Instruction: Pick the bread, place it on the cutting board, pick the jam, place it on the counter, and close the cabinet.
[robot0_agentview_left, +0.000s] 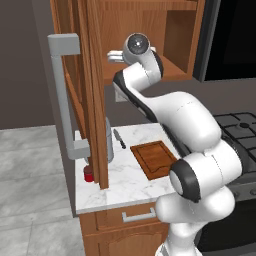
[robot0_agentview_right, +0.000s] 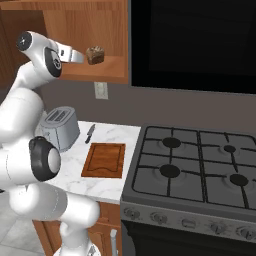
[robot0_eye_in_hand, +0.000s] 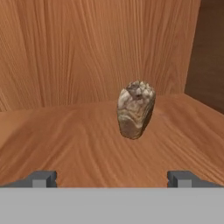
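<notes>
Gripper (robot0_eye_in_hand: 112, 178) stood spread wide in the hand view, holding nothing; I saw one bread (robot0_eye_in_hand: 135, 109) chunk ahead between the fingertips, apart, on the cabinet (robot0_eye_in_hand: 78, 140) shelf. From the left base: one jam (robot0_agentview_left: 88, 173) jar, one cutting board (robot0_agentview_left: 154, 158) on the counter (robot0_agentview_left: 125, 186). From the right base: bread just beyond the gripper.

Flat, even rendered light, moderately bright, with no glare and hardly any cast shadows. The tabletop (robot0_agentview_left: 125, 180) reads pale and clean. The black panel (robot0_agentview_right: 192, 42) above the stove is featureless. Edges look soft and low-resolution; no lens distortion.
</notes>
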